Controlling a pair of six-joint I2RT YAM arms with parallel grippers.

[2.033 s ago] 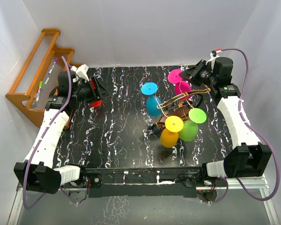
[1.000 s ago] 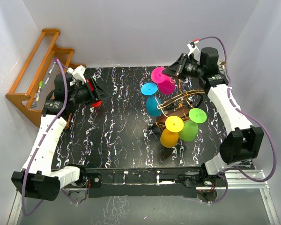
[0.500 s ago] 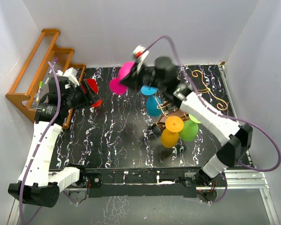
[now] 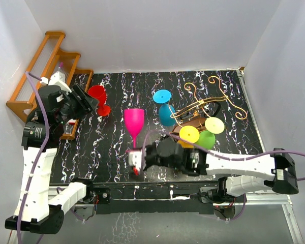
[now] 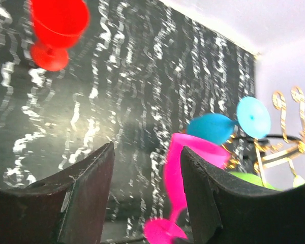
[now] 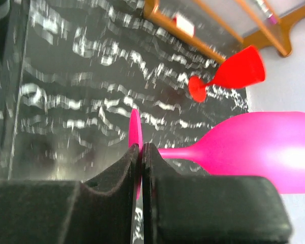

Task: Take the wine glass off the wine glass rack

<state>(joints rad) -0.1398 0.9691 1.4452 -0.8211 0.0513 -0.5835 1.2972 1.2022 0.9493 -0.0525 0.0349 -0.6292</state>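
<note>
The gold wire wine glass rack [image 4: 209,104] stands on its dark brown base [image 4: 193,122] at the right of the table. A blue glass [image 4: 166,114], a yellow glass [image 4: 189,134] and a green glass [image 4: 208,137] hang on it. My right gripper [image 4: 136,156] is shut on the foot of the pink wine glass [image 4: 133,121], which is held tilted left of the rack, in the air over the table. The right wrist view shows the fingers pinching the foot disc [image 6: 135,137]. My left gripper [image 4: 84,103] is open and empty beside a red glass [image 4: 97,95].
An orange-brown stepped shelf [image 4: 38,66] with pens stands at the back left, behind the left arm. My right arm lies along the table's near edge in front of the rack. White walls close in the table on three sides.
My right arm has swung the pink glass from the back of the table down to the front middle, now tilted. My left arm has drawn back to the left, off the red glass.
</note>
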